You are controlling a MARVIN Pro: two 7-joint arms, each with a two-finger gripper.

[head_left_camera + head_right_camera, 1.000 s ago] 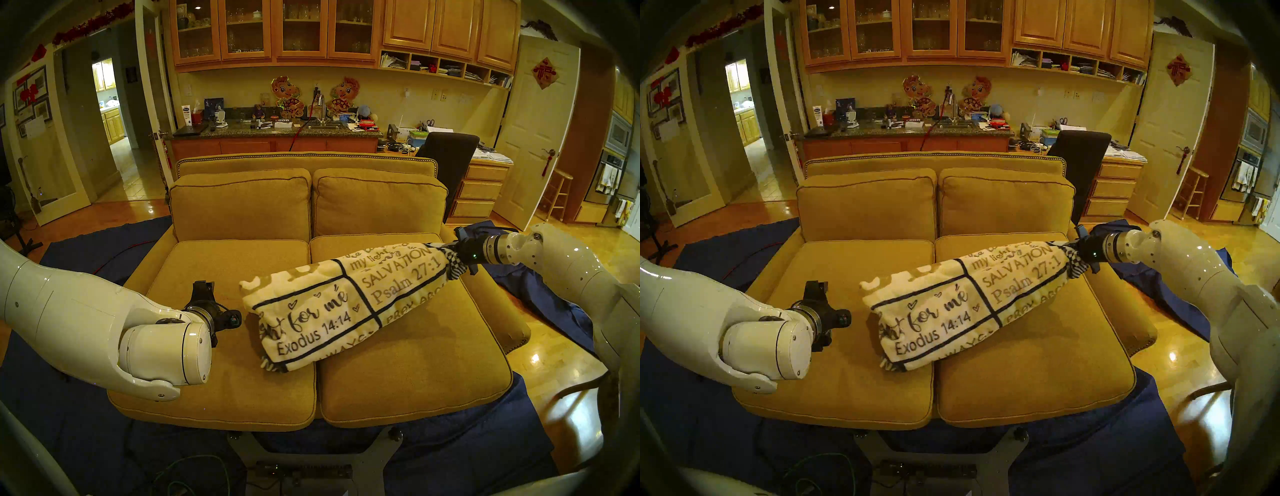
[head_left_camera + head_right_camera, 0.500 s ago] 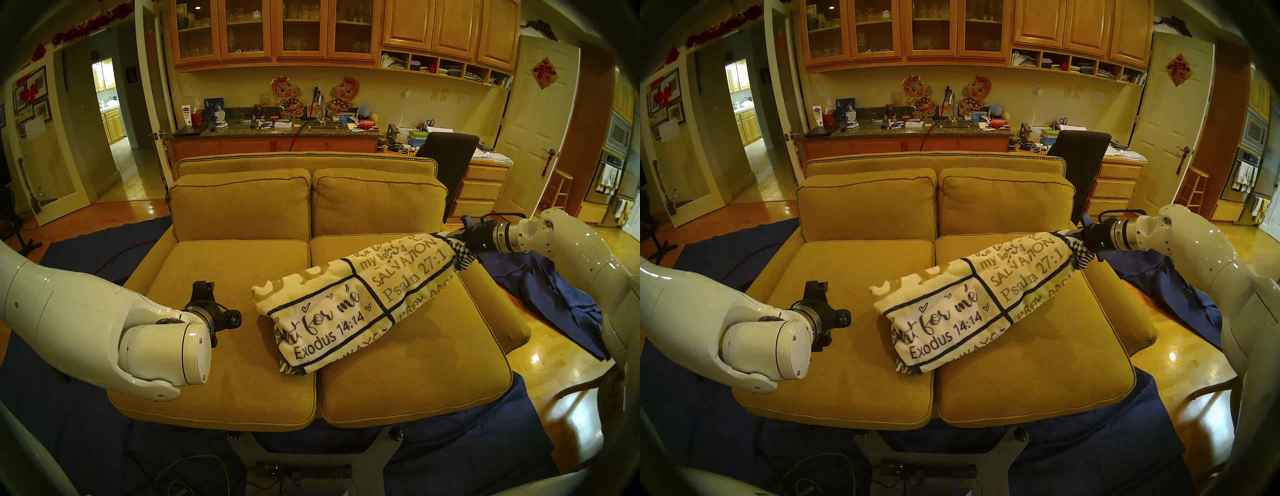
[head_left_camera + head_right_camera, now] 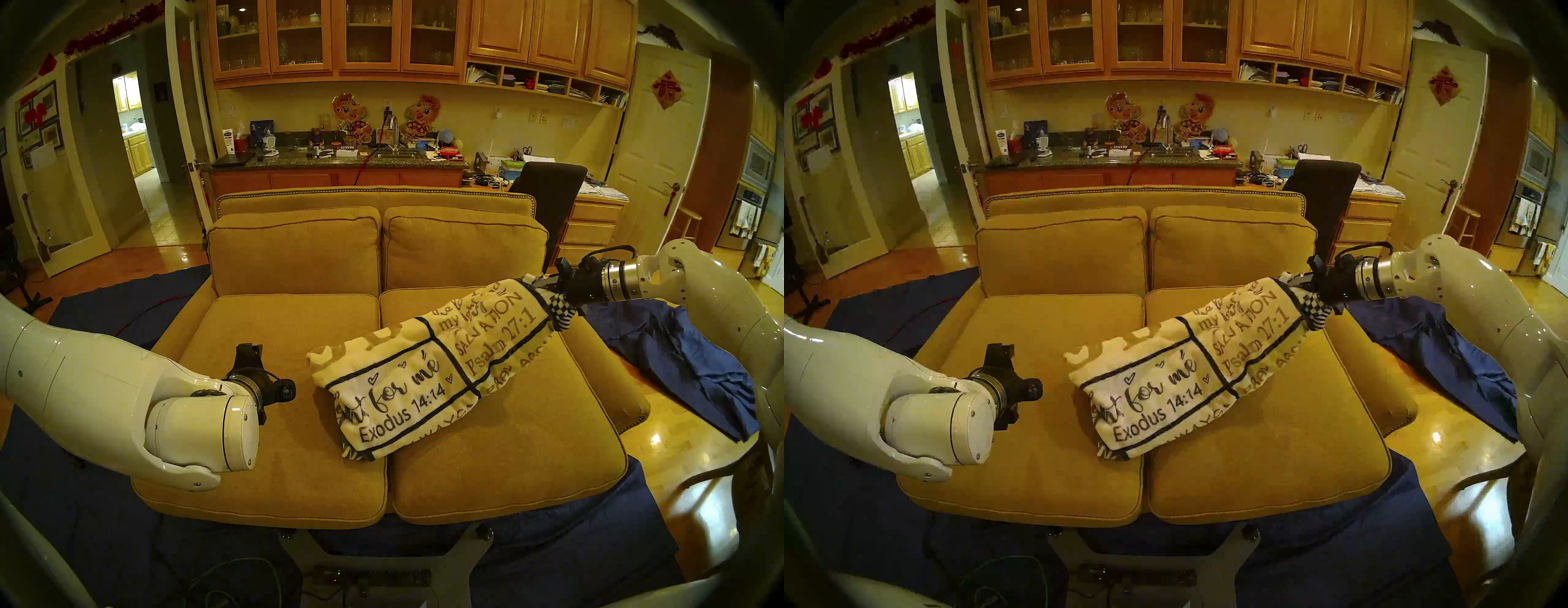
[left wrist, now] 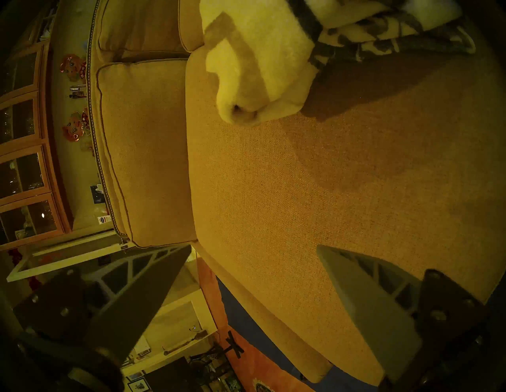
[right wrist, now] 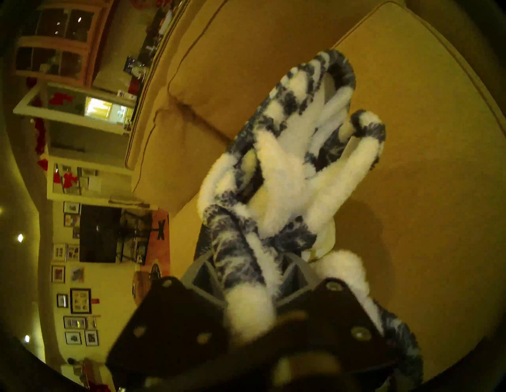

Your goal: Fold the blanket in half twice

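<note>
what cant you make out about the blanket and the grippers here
- Blanket layer count: head views, bundled and hanging in folds.
- Its underside lettering: head views, cut off by the roll.
- Right gripper fingertips: right wrist view, buried in fleece.
- Left gripper opening: head views, behind the wrist; left wrist view shows it open.

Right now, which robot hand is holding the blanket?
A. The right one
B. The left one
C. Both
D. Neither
A: the right gripper is shut on the blanket's checkered end, while the left gripper hangs open over the sofa.
</note>
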